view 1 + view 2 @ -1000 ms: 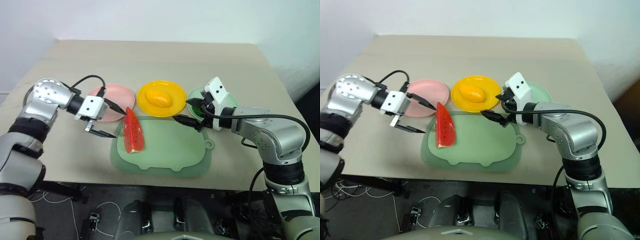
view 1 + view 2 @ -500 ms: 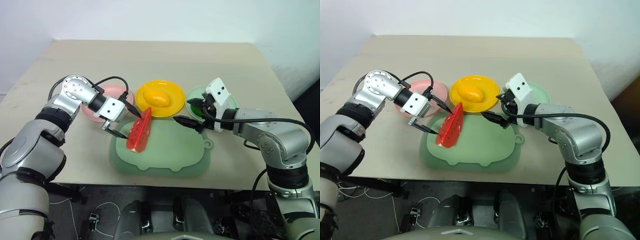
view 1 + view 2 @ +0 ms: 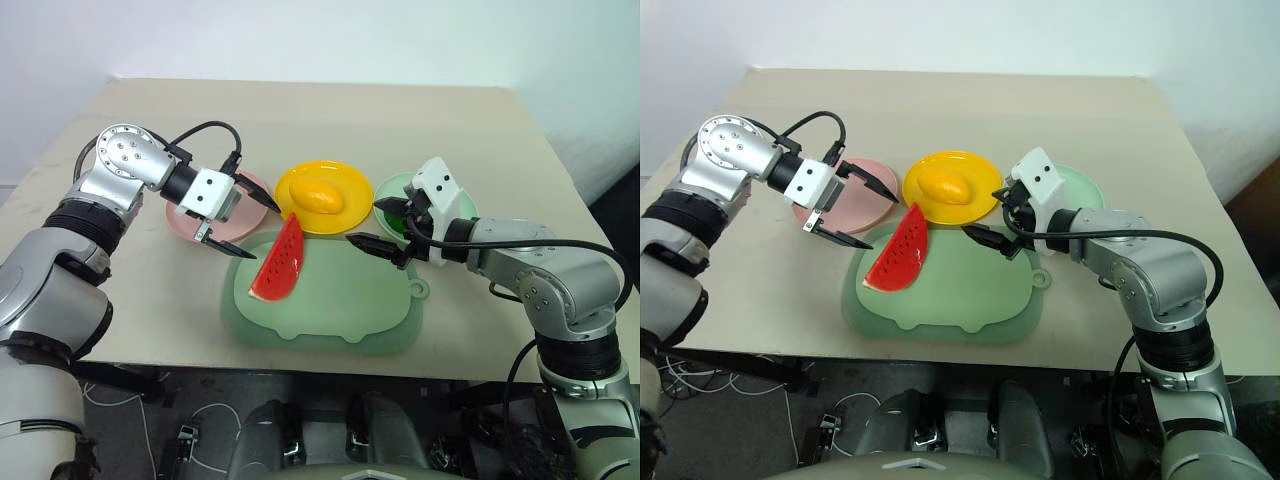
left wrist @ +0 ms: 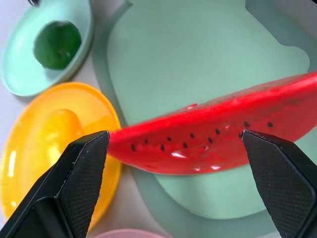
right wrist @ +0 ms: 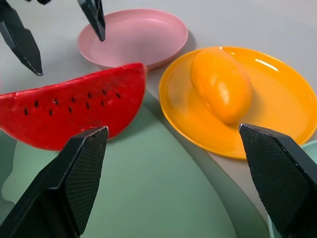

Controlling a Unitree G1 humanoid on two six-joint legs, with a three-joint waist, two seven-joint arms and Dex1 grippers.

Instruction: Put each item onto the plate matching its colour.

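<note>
Here is the watermelon wedge point(image 3: 279, 267), lying on the left part of the large pale green mat point(image 3: 340, 310), its pointed far tip close to the near edge of the yellow plate point(image 3: 352, 205) and the rest of it slanting toward the near left. The left gripper point(image 3: 236, 217) hovers just left of that wedge, over the near right edge of the pink plate point(image 3: 238, 208), its black fingers point(image 3: 882, 186) spread wide and holding nothing; in the left wrist view the wedge stretches across between the two finger pads without either one touching it. The pink plate itself is bare. Over on the yellow plate the mango point(image 3: 318, 197) sits in the middle, already on its matching colour. To the right, the mint green plate point(image 4: 22, 84) carries the small green round fruit point(image 4: 57, 43), seen clearly from the left wrist. The right gripper point(image 3: 382, 224) hangs above the gap between yellow plate and mint plate, at the far right corner of the mat, its fingers point(image 3: 368, 244) wide apart too and empty. All of it rests on the beige tabletop point(image 3: 330, 115).
</note>
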